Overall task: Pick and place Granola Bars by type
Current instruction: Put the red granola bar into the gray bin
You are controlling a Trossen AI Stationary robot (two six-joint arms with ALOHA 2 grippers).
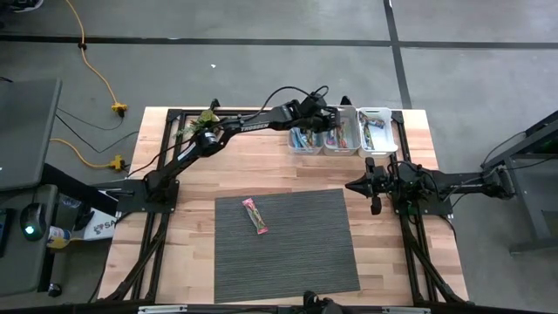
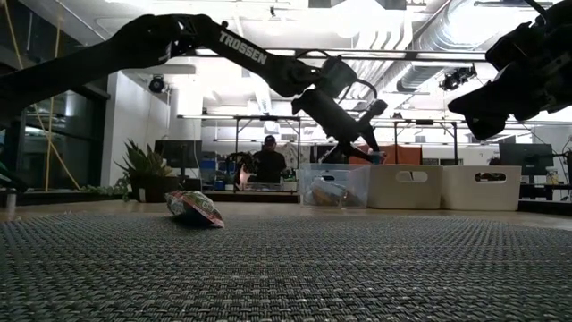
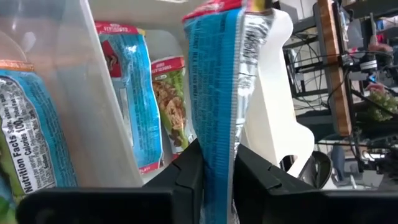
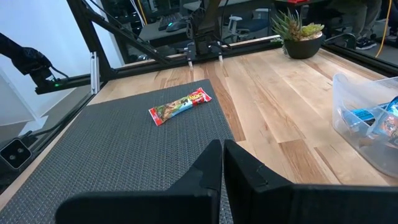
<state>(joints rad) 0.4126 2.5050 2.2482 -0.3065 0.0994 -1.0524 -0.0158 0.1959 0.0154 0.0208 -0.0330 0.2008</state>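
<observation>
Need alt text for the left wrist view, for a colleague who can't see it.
The left hand grips a light blue granola bar upright between its dark fingers, above clear bins holding more blue and green bars. A white bin stands beside them.

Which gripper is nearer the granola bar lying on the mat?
Right. The right gripper waits just off the mat's edge; the left gripper, holding a blue bar, is over the bins, farther from the granola bar.

Robotics lab or workshop, bare concrete floor (image 1: pixel 261 78) with taped lines, yellow extension cord (image 1: pixel 98 74), exposed ceiling ducts (image 2: pixel 429 45), rows of workbenches, a person (image 2: pixel 268 163) seated at one
</observation>
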